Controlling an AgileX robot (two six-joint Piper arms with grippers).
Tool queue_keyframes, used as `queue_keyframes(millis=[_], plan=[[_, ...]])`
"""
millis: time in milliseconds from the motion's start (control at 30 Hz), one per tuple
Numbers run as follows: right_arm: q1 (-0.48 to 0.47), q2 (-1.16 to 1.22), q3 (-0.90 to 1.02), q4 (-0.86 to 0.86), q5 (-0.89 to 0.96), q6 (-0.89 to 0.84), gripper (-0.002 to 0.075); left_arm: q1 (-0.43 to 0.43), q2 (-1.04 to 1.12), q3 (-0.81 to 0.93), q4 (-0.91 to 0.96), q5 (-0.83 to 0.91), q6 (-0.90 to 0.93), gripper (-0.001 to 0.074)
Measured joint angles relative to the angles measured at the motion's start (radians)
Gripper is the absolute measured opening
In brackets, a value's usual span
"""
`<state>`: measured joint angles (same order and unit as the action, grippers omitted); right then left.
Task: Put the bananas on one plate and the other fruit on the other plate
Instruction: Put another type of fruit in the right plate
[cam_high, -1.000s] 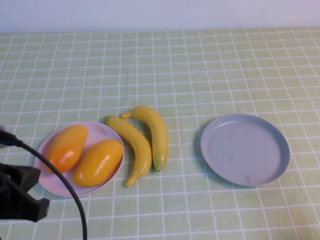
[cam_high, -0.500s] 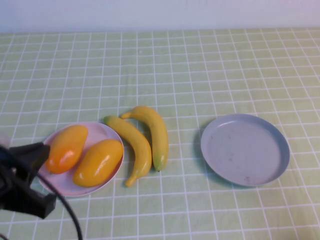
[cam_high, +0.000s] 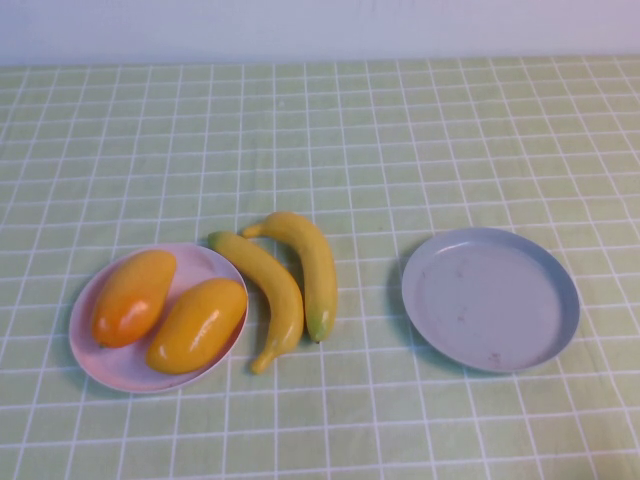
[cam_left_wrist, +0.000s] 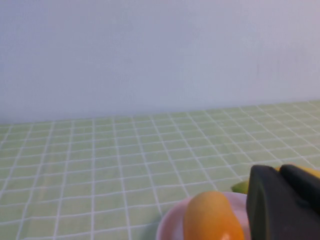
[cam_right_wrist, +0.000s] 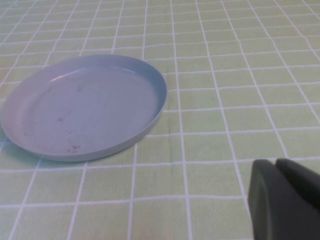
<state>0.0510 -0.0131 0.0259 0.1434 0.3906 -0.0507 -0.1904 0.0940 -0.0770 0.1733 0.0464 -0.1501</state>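
High view: green tablecloth (cam_high: 400, 130) with a white grid, pale wall behind. Pink plate (cam_high: 205, 264) at the robot's left holds two mango-like fruits, one (cam_high: 132, 296) to the left and one (cam_high: 197, 324) to the right, side by side and touching. Two bananas (cam_high: 285, 284) lie on the cloth just right of that plate, alongside each other, off any plate. Grey-blue plate (cam_high: 491, 298) well apart to the right, nothing in it, a few dark specks. No arm in this view.

Left wrist view: wall fills the upper half, cloth below. Left gripper (cam_left_wrist: 285, 202) shows as a dark block by the pink plate (cam_left_wrist: 167, 227) and one mango-like fruit (cam_left_wrist: 210, 216); fingers shut on nothing.

Right wrist view: right gripper (cam_right_wrist: 285, 197) low over the cloth, near the grey-blue plate (cam_right_wrist: 150, 107); fingers shut on nothing.
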Motion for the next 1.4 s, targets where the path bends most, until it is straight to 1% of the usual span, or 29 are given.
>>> queue_keyframes(millis=[133, 233, 333, 467, 567, 1400], plan=[[0.0, 0.0, 0.0, 0.0, 0.0, 0.0, -0.0016, 0.112, -0.095, 0.083, -0.059, -0.017, 0.0, 0.0004], [0.0, 0.0, 0.0, 0.002, 0.0, 0.0, -0.0016, 0.142, -0.102, 0.101, -0.073, 0.002, 0.0, 0.0004], [0.0, 0.0, 0.0, 0.002, 0.0, 0.0, -0.0016, 0.142, -0.102, 0.101, -0.075, 0.077, 0.0, 0.0004], [0.0, 0.0, 0.0, 0.002, 0.0, 0.0, -0.0016, 0.139, -0.104, 0.103, -0.075, 0.238, 0.0, 0.0004], [0.0, 0.0, 0.0, 0.002, 0.0, 0.0, -0.0016, 0.139, -0.104, 0.103, -0.065, 0.32, 0.004, 0.0004], [0.0, 0.0, 0.0, 0.002, 0.0, 0.0, -0.0016, 0.137, -0.106, 0.103, -0.058, 0.331, 0.012, 0.0004]])
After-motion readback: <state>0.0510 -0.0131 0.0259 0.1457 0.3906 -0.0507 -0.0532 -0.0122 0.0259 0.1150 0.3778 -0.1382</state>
